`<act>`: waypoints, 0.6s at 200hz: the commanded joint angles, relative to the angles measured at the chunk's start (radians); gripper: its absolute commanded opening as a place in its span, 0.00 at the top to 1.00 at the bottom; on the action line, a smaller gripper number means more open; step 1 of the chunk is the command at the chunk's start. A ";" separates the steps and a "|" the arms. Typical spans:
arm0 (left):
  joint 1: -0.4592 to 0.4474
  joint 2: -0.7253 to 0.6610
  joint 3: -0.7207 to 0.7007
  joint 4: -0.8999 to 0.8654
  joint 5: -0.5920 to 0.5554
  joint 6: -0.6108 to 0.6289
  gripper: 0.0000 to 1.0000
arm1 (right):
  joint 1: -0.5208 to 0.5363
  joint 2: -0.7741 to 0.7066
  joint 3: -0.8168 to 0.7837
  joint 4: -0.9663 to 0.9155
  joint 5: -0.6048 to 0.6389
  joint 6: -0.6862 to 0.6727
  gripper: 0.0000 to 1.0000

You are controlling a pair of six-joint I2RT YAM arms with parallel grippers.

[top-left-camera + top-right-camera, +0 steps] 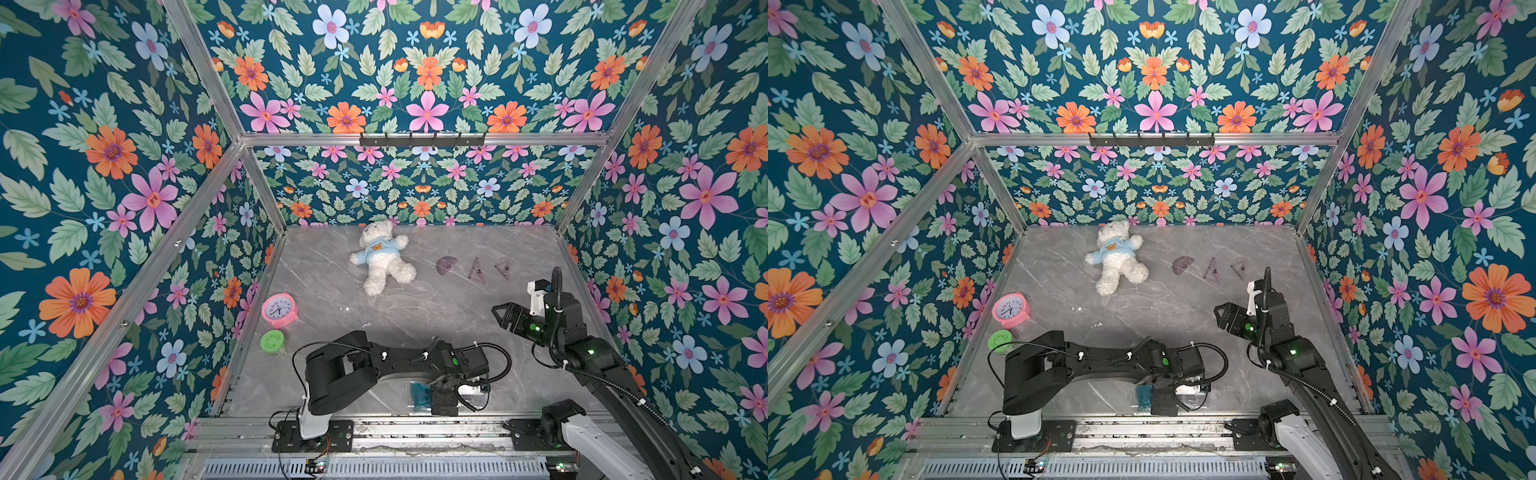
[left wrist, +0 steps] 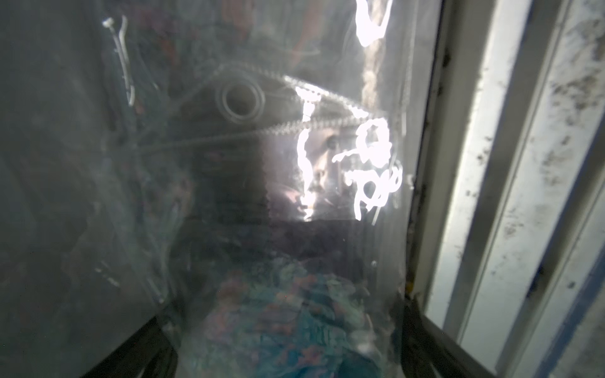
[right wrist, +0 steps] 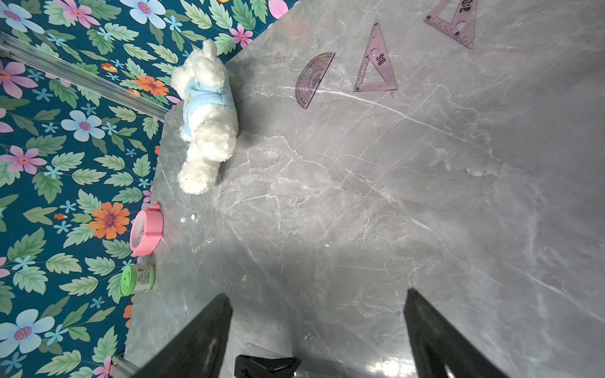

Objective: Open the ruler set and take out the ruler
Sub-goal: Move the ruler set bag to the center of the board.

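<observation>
Presently, the ruler set (image 1: 419, 392) is being spanned from above by the wide-open left gripper (image 1: 444, 400) at the table's (image 1: 415, 324) 6 o'clock edge; its long axis is being judged 9-to-3; the right gripper (image 1: 500, 313), also wide and empty, is being held well apart at 3 o'clock.

Teal floral wallpaper walls (image 1: 415, 187); aluminium frame bars (image 1: 291, 139); grey marble tabletop (image 1: 436, 311); black hook rail (image 1: 422, 141) on back bar.

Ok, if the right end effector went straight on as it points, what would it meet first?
Probably the bare tabletop: the right end effector tilts downward. The protractor lies farther along that line; depth is unclear.
</observation>
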 commanded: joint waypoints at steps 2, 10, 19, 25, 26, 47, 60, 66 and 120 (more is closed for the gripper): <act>0.038 0.028 -0.018 -0.055 -0.077 0.008 0.01 | 0.000 -0.005 0.002 -0.003 0.006 0.007 0.16; 0.055 0.024 -0.023 -0.037 -0.077 -0.001 0.01 | 0.000 -0.005 0.000 0.000 0.006 0.008 0.16; 0.077 0.018 -0.027 -0.024 -0.078 -0.009 0.04 | 0.001 -0.006 -0.002 0.002 0.006 0.008 0.16; 0.092 0.014 -0.030 -0.012 -0.079 -0.015 0.06 | 0.001 -0.004 -0.002 0.004 0.006 0.009 0.16; 0.095 0.013 -0.030 -0.012 -0.080 -0.016 0.06 | 0.001 -0.004 -0.002 0.004 0.006 0.009 0.16; 0.141 0.003 -0.035 0.022 -0.093 -0.037 0.15 | 0.000 0.001 -0.002 0.009 0.006 0.008 0.16; 0.168 0.000 -0.040 0.048 -0.104 -0.043 0.18 | 0.000 0.002 -0.002 0.012 0.007 0.008 0.16; 0.183 -0.003 -0.041 0.064 -0.114 -0.048 0.19 | 0.000 0.002 -0.003 0.014 0.007 0.008 0.17; 0.327 0.052 -0.001 0.190 -0.175 -0.178 0.23 | 0.000 0.007 -0.015 0.025 0.007 0.005 0.18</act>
